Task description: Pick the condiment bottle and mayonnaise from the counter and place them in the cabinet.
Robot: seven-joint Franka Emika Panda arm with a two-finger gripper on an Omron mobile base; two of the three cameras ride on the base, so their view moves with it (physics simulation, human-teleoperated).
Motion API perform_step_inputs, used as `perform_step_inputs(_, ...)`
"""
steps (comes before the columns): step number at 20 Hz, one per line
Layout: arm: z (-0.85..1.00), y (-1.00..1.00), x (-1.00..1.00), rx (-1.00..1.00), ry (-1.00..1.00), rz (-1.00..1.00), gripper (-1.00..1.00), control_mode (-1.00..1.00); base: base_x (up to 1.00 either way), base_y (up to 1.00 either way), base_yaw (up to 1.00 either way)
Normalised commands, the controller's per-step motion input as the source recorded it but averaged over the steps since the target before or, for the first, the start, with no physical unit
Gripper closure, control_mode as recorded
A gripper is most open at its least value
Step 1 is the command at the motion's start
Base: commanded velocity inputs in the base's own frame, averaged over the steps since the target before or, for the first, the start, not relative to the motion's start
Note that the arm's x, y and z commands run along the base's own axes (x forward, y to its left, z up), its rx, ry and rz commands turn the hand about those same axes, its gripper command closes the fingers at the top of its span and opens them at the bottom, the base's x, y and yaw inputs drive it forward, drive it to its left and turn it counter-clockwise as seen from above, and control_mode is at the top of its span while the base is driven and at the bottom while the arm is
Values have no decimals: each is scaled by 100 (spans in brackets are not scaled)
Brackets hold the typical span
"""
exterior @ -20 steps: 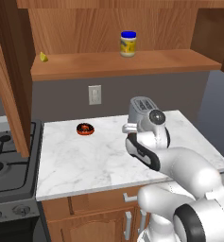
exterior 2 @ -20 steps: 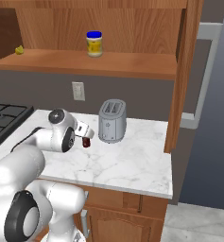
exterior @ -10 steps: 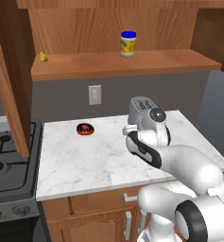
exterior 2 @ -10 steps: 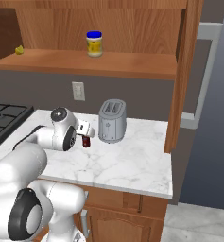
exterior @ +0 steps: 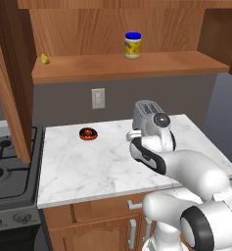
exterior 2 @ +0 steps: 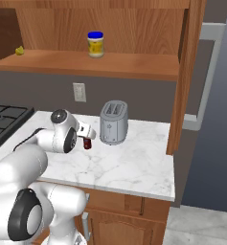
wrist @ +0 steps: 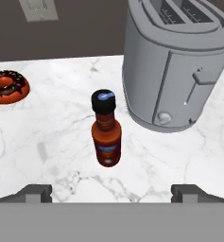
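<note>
One white marble counter [wrist: 47,142] carries the boxy grey toaster [wrist: 177,66]; just beside it stands the slim reddish-brown condiment bottle [wrist: 106,130], upright, dead ahead between the wide-spread, empty gripper [wrist: 111,193] tips. The blue-lidded mayonnaise jar [exterior: 132,45] already sits in the wooden cabinet [exterior: 117,66].

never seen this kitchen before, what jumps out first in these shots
The white arm's open pincer hangs just short of the condiment bottle, which stands upright on the counter beside the grey toaster. Up in the cabinet, the mayonnaise already sits on the shelf. A chocolate donut lies on the counter near the wall.
</note>
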Motion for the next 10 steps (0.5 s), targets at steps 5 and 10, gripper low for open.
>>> perform_step_inputs(5, -8, 6, 14, -3, 0, 0, -100, -100, 0, 0, 0)
perform_step_inputs(10, -12, 8, 23, -1, 0, 0, -100, -100, 0, 0, 0)
